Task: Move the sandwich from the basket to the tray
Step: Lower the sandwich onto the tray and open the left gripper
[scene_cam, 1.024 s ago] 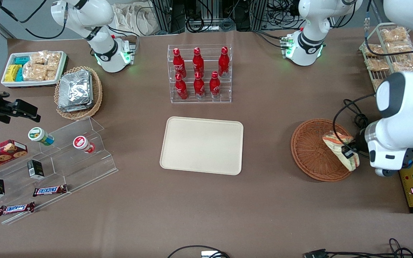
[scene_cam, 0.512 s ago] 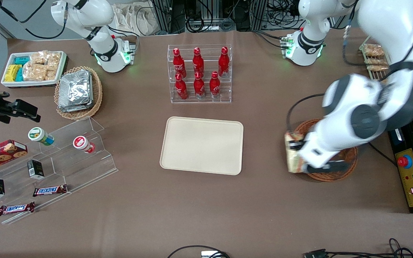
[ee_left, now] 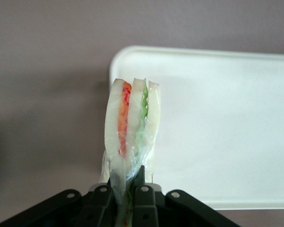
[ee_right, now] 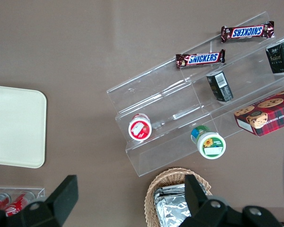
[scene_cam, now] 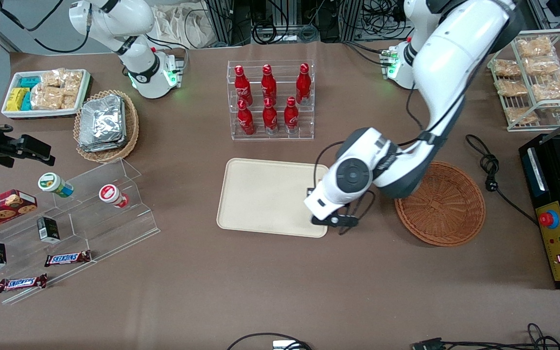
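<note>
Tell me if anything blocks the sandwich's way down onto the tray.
Nothing visible does. The hand holds the sandwich above the corner of the tray nearest the basket, and the tray's surface shows bare.

Sandwich (ee_left: 131, 127) pinched on edge in gripper (ee_left: 128, 191), over cream tray (scene_cam: 260, 194) rim; round brown basket (scene_cam: 443, 204) empty, at tray's 3 o'clock

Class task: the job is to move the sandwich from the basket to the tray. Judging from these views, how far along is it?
Done: the round reddish-brown wicker basket holds nothing. In hand: the left arm's tool is shut on the clear-wrapped wedge sandwich, held over the edge of the cream rectangular plastic tray nearest the basket. Left: lowering the sandwich onto the tray and letting go.
</note>
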Controlling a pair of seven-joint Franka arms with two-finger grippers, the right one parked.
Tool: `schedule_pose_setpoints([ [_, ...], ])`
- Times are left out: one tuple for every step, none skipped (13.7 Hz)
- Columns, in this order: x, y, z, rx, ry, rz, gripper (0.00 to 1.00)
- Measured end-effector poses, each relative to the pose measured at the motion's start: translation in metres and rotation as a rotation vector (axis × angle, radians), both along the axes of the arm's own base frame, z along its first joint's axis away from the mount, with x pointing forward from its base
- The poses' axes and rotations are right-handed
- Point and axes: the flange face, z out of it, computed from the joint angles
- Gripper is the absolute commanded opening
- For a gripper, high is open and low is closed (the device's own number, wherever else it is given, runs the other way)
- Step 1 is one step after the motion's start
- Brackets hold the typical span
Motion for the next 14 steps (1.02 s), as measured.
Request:
schedule_pose_setpoints([
  [-0.007, -0.009, -0.006, 0.004, 0.010, -0.008, 0.00],
  [-0.014, -0.016, -0.011, 0.008, 0.018, -0.019, 0.00],
  [-0.020, -0.022, -0.016, 0.011, 0.024, -0.027, 0.00],
  [-0.023, -0.024, -0.023, 0.011, 0.025, -0.028, 0.00],
  [-0.021, -0.022, -0.031, 0.010, 0.023, -0.018, 0.00],
  [-0.016, -0.018, -0.041, 0.006, 0.017, 0.003, 0.00],
  [-0.011, -0.014, -0.051, -0.001, 0.010, 0.031, 0.06],
  [-0.008, -0.012, -0.058, -0.006, 0.008, 0.056, 0.54],
  [-0.008, -0.012, -0.060, -0.007, 0.009, 0.072, 1.00],
  [-0.007, -0.013, -0.058, -0.007, 0.007, 0.082, 1.00],
  [-0.006, -0.013, -0.056, -0.008, 0.004, 0.090, 1.00],
  [-0.005, -0.013, -0.054, -0.010, 0.000, 0.095, 1.00],
  [-0.002, -0.013, -0.049, -0.012, -0.006, 0.098, 1.00],
  [0.000, -0.012, -0.041, -0.011, -0.013, 0.101, 1.00],
])
